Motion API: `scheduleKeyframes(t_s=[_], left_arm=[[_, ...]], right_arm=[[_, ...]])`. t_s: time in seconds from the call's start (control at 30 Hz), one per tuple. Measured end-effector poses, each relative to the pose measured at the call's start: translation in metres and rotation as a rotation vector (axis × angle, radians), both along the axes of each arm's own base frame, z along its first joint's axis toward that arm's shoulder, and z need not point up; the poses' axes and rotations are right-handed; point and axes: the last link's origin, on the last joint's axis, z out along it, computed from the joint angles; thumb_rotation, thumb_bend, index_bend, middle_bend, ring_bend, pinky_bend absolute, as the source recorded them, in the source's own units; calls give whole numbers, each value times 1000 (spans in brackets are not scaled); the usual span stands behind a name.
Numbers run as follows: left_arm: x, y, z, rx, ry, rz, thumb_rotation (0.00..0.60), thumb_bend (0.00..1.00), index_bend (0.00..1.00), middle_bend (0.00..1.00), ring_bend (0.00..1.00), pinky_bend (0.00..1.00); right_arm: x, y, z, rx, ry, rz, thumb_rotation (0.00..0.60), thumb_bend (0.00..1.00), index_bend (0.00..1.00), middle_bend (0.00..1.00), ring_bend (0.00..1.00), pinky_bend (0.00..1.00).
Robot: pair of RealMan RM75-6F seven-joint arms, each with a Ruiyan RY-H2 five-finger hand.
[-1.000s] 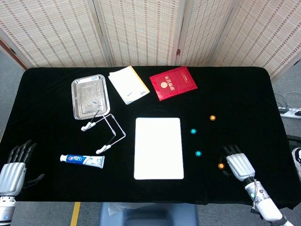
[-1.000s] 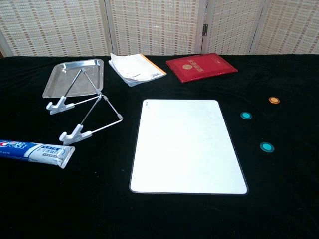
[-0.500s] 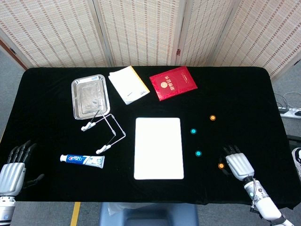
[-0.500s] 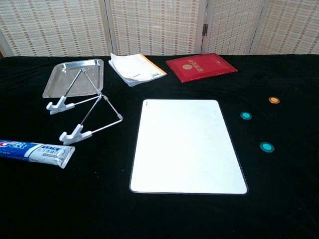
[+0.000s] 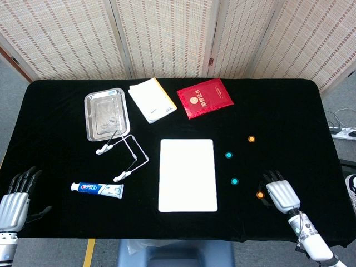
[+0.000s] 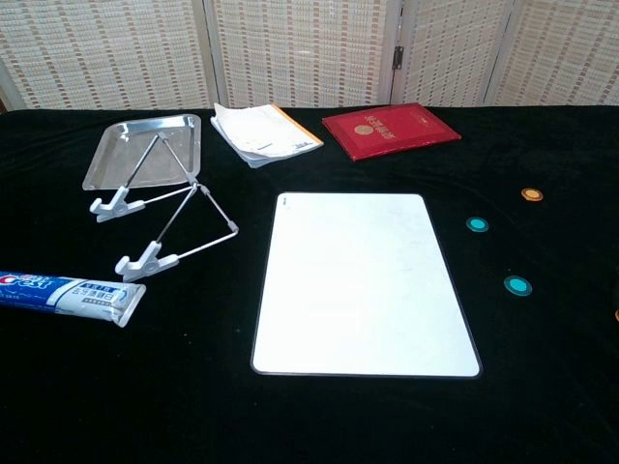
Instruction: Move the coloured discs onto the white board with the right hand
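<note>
Right hand (image 5: 282, 194) fingers closed on orange disc (image 5: 260, 195), left hand (image 5: 14, 201) open, cut off at frame edge

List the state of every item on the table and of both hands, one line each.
White board: flat, bare, no discs on it.
Coloured discs: four, all right of the board; near orange one held in the right hand.
Right hand: fingers closed on the near orange disc.
Left hand: open, idle.
Toothpaste tube: lying flat.
Metal tray: upright, wire stand's end resting on it.
Red booklet: closed.
</note>
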Motion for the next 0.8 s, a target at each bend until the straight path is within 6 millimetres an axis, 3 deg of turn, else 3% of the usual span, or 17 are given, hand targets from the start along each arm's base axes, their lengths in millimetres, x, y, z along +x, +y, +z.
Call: scheduleKeyframes(t_s=[0.1,0.3,0.67,0.8], left_arm=[[0,0,1,3,1,-2,600,205,34,16,68,0],[2,0,3,9,-2,-8,600,204,34,16,68,0],[-1,-2,6,14,-3,3,600,205,34,16,68,0],[-3,-3,8,17,-3,8,600,205,34,15,68,0]], right_arm=[[14,-2,1,4,-27,38,600,425,561,205,40,0],[62,-18,-7,56,-66,168,600,426,561,202,42,0],[158,-45,-67,215,-47,377,600,425,531,183,36,0],[184,-48,-86,250,-33,425,600,425,462,166,27,0]])
